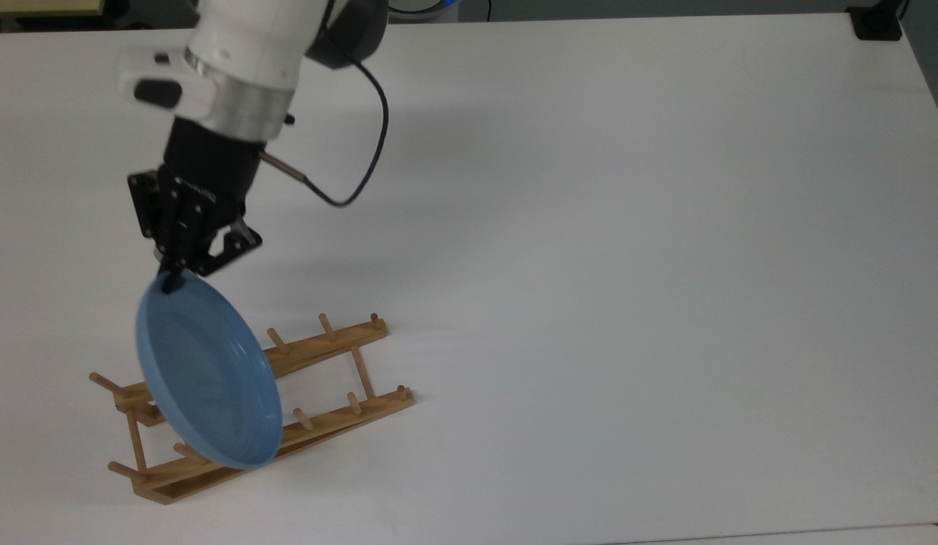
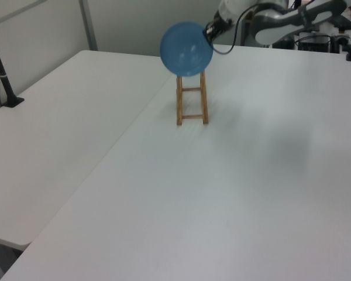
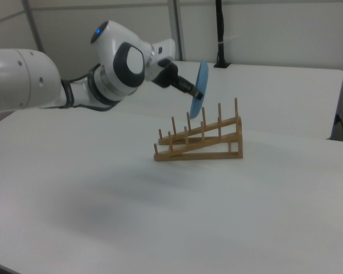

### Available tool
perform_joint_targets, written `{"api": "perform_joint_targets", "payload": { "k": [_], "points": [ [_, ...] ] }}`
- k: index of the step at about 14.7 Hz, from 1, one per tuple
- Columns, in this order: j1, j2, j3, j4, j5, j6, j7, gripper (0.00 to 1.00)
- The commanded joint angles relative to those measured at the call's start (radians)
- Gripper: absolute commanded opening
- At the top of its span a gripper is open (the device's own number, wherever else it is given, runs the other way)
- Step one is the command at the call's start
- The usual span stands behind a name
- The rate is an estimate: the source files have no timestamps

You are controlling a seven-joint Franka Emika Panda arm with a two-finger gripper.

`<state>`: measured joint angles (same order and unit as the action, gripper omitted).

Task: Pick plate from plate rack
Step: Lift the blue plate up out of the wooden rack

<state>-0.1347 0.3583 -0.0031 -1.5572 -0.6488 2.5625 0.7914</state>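
The light-blue plate (image 1: 207,378) hangs tilted over the top view's left end of the wooden plate rack (image 1: 334,334). My gripper (image 1: 169,281) is shut on the plate's upper rim. In the left view the plate (image 2: 186,49) is raised above the rack (image 2: 191,106), with the gripper (image 2: 209,33) at its right edge. The right view shows the plate (image 3: 199,87) edge-on, held by the gripper (image 3: 192,91), its lower edge about level with the peg tops of the rack (image 3: 208,141). Whether it still touches a peg I cannot tell.
The rack stands on a wide white table (image 1: 627,265) with open surface to the top view's right. A black clamp base (image 1: 877,23) sits at the far right corner. A second table with a black pole (image 2: 2,70) adjoins in the left view.
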Motion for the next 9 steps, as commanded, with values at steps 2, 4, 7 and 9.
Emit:
{"api": "perform_joint_targets", "payload": {
  "k": [2, 4, 7, 9],
  "points": [
    [0.004, -0.097, 0.024, -0.03, 0.092, -0.111, 0.009, 0.02],
    [0.001, -0.133, 0.058, -0.03, 0.147, -0.195, -0.01, 0.02],
    [0.006, -0.2, 0.064, -0.029, 0.294, -0.325, -0.099, 0.01],
    [0.007, -0.248, 0.064, -0.027, 0.424, -0.437, -0.179, 0.0]
  ]
}}
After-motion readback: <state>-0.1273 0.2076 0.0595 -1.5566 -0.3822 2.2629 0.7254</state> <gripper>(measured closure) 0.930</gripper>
